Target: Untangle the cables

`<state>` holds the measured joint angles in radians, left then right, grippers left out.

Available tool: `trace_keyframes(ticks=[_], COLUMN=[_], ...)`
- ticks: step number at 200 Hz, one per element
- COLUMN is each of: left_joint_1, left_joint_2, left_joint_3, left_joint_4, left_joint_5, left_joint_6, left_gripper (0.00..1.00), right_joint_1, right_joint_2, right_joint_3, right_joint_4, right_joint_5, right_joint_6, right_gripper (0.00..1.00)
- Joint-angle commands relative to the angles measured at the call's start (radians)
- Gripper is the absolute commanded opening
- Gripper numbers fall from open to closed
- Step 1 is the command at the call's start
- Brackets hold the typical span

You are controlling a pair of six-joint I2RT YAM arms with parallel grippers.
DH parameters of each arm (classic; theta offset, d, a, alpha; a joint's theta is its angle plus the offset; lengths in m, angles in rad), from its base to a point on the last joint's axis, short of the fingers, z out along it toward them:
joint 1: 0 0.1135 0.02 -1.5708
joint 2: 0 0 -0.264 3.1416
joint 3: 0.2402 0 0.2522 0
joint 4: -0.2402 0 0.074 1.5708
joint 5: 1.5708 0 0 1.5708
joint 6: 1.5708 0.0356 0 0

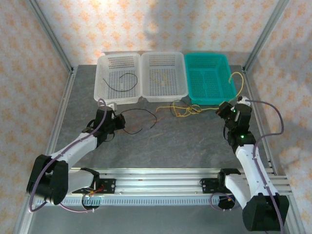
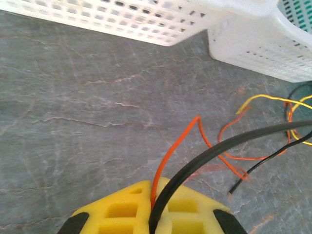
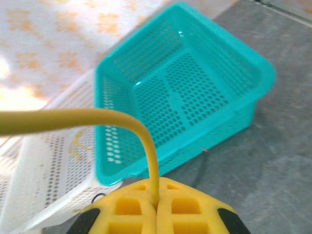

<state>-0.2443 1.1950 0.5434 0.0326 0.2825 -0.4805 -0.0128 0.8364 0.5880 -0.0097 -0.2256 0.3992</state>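
**A:** Top view first. Where's the tangle?

**B:** The tangle [image 1: 183, 110] lies on the table [image 1: 195, 146] just in front of the baskets, between the arms. It's nearer the right gripper [image 1: 225, 111]. The black cable [image 1: 139, 110] runs roughly left to right, from the left gripper [image 1: 117, 122] toward the knot.

**A:** Left wrist?

**B:** The pads are closed. The black cable [image 2: 219, 151] and the orange cable [image 2: 175, 146] both enter the seam of the left gripper [image 2: 155, 209]. They lead away up and to the right, where yellow strands cross them near the white basket [image 2: 253, 53].

**A:** Right wrist?

**B:** The right gripper [image 3: 156, 204] is pinched shut on the yellow cable [image 3: 97, 117]. The cable rises from the seam and bends off to the left. The teal basket [image 3: 263, 73] sits just ahead.

**A:** What does the next move turn on?

**B:** My guess is that pulling the ends apart along that left-right line is what matters.
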Motion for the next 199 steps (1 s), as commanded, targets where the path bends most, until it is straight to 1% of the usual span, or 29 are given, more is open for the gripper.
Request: trace_keyframes(ticks=[1,3,5,19,35,41,59,77,84,93,101,110,123,137,159,172,183,199], left_joint_1=[-0.034,-0.040,-0.045,-0.079,-0.096,-0.096,-0.096,-0.096,-0.096,-0.096,-0.096,-0.096,-0.096,-0.096,-0.102,-0.104,-0.104,-0.103], left_joint_2=[0.026,0.029,0.032,0.052,0.068,0.068,0.064,0.067,0.075,0.093,0.117,0.143,0.178,0.220,0.274,0.287,0.295,0.305], left_joint_3=[0.046,0.048,0.050,0.073,0.096,0.103,0.123,0.149,0.161,0.179,0.201,0.223,0.242,0.267,0.297,0.306,0.305,0.294], left_joint_4=[0.064,0.064,0.064,0.068,0.052,0.045,0.011,-0.016,-0.025,-0.037,-0.061,-0.096,-0.142,-0.200,-0.279,-0.319,-0.346,-0.369], left_joint_5=[0.034,0.033,0.031,0.015,-0.025,-0.043,-0.092,-0.100,-0.094,-0.080,-0.074,-0.084,-0.113,-0.145,-0.215,-0.276,-0.316,-0.335], left_joint_6=[-0.019,-0.019,-0.020,-0.022,-0.026,-0.026,-0.014,0.014,0.025,0.041,0.055,0.064,0.072,0.090,0.107,0.082,0.060,0.027], left_gripper=[0.00,0.00,0.02,0.25,0.50,0.54,0.55,0.59,0.62,0.67,0.69,0.71,0.76,0.77,0.75,0.72,0.71,0.72], right_joint_1=[0.022,0.024,0.026,0.041,0.046,0.047,0.048,0.048,0.048,0.048,0.048,0.048,0.048,0.048,0.048,0.048,0.048,0.048], right_joint_2=[-0.035,-0.036,-0.038,-0.049,-0.051,-0.051,-0.049,-0.046,-0.041,-0.031,-0.019,-0.003,0.027,0.063,0.107,0.135,0.153,0.157], right_joint_3=[0.061,0.065,0.070,0.093,0.118,0.129,0.146,0.152,0.153,0.150,0.149,0.150,0.157,0.167,0.160,0.151,0.127,0.087], right_joint_4=[0.058,0.055,0.053,0.043,0.016,0.003,-0.048,-0.090,-0.108,-0.121,-0.138,-0.160,-0.210,-0.278,-0.358,-0.397,-0.398,-0.383], right_joint_5=[-0.069,-0.072,-0.076,-0.079,-0.063,-0.050,-0.008,0.030,0.036,0.036,0.036,0.030,0.044,0.085,0.171,0.182,0.177,0.198], right_joint_6=[-0.055,-0.058,-0.062,-0.081,-0.094,-0.100,-0.120,-0.130,-0.136,-0.140,-0.140,-0.146,-0.148,-0.152,-0.129,-0.117,-0.109,-0.096], right_gripper=[0.00,0.00,0.00,0.00,0.00,0.00,0.00,0.00,0.00,0.00,0.00,0.00,0.00,0.00,0.00,0.00,0.00,0.00])
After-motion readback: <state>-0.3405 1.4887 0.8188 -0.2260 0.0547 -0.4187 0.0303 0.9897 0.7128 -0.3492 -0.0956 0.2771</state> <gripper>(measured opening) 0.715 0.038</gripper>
